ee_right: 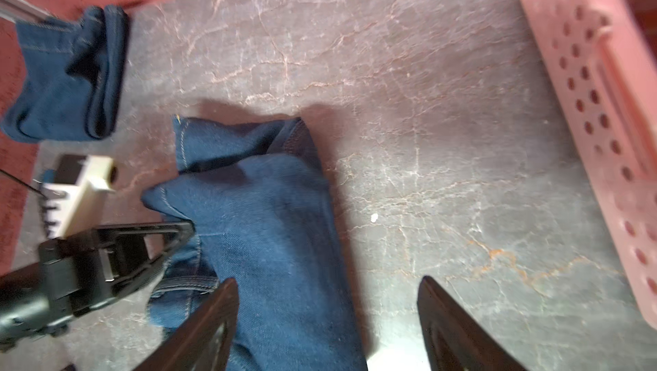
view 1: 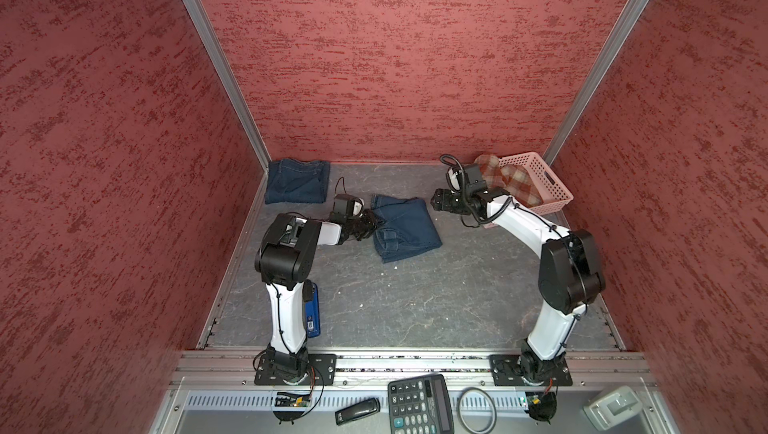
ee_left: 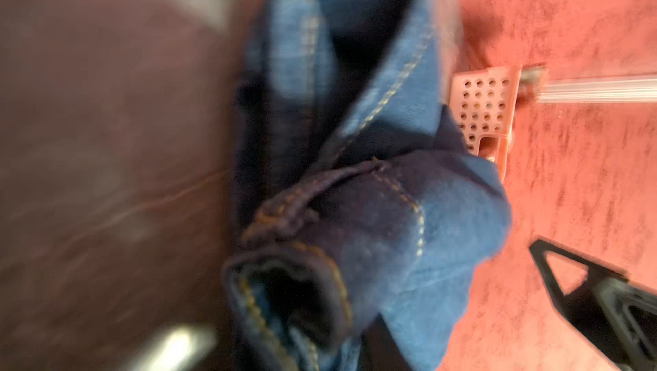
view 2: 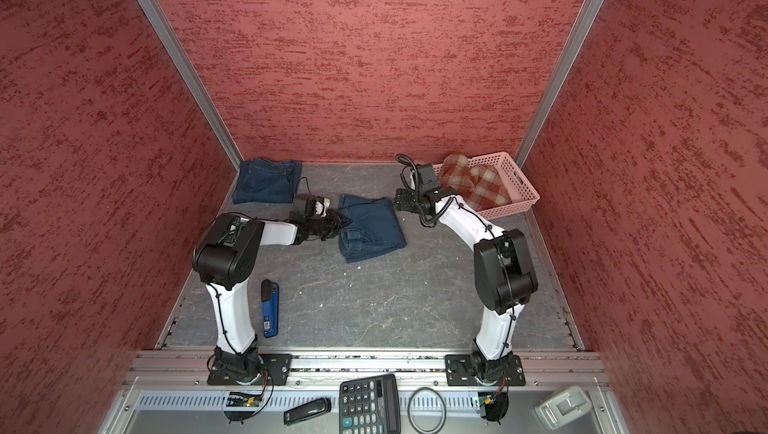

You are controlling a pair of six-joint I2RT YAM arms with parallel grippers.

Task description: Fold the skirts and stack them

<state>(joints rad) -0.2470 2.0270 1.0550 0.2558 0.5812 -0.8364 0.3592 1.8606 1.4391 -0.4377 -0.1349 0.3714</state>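
Blur smears the left wrist view; the denim skirt [ee_left: 391, 209] hides most of the basket [ee_left: 483, 102]. At six o'clock in a top view, the calculator [view 1: 419, 407] seems cut off.

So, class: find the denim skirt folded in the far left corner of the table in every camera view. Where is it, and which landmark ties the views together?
In a top view: corner denim skirt, far left corner of the table.
In a top view: corner denim skirt, same corner.
Left wrist: not in it.
Right wrist, beyond the middle denim skirt.
Shared landmark: pink basket.
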